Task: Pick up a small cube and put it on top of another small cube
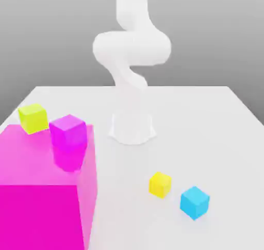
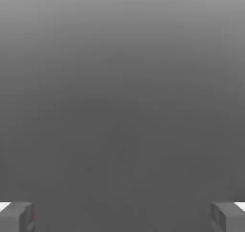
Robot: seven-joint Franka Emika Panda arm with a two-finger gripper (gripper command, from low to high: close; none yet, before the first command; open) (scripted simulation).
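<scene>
The small cyan cube (image 1: 195, 202) sits on the white bench (image 1: 206, 120) at the lower right of the exterior frame, just beside the golden-yellow cube (image 1: 160, 184), the two apart. At left, a purple cube (image 1: 68, 132) and a lime cube (image 1: 33, 117) rest on the big pink block (image 1: 44, 187). The white arm (image 1: 131, 48) rises behind, its jaws released, fingertips (image 2: 16, 216) spread wide in the hand view.

Purple cube (image 1: 67, 132) apparently atop pink block (image 1: 36, 192)
</scene>
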